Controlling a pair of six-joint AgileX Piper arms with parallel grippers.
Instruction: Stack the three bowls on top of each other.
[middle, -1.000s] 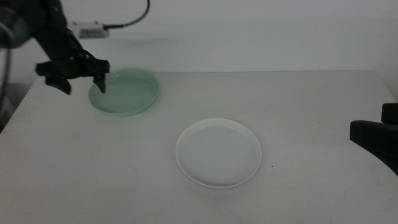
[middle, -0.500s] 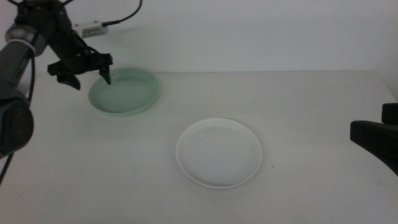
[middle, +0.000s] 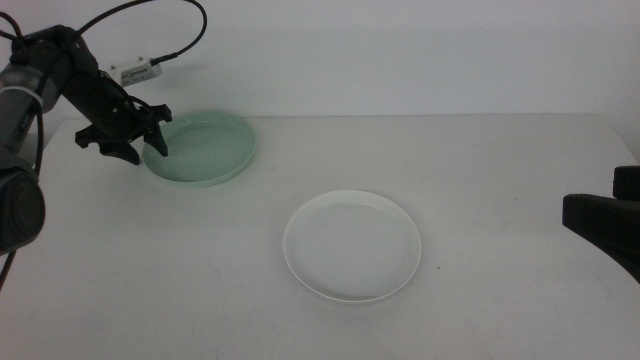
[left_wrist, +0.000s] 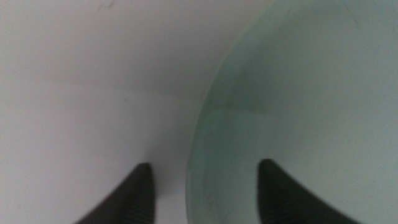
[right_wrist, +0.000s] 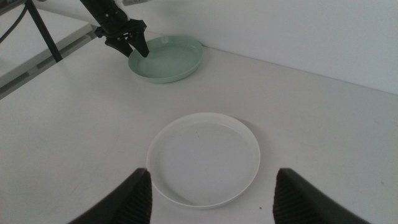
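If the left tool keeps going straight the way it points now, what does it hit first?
Most likely the mint green bowl: the left tool is open with that bowl's near rim between its jaws. Depth is unclear, but nothing else shows ahead.

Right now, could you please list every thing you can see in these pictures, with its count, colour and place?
mint green bowl: one, pale green, far left part of the table, the left gripper's jaws straddle its rim
white bowl: one, white, near the middle of the table, apart from the green one
grey bowl: none in view
table: one, white, under both bowls
cable with a small white box: one, black cable, behind the green bowl near the wall
left gripper: one, dark, open, at the green bowl's left rim, one jaw inside and one outside
right gripper: one, dark, open, waiting at the table's right edge, facing the white bowl
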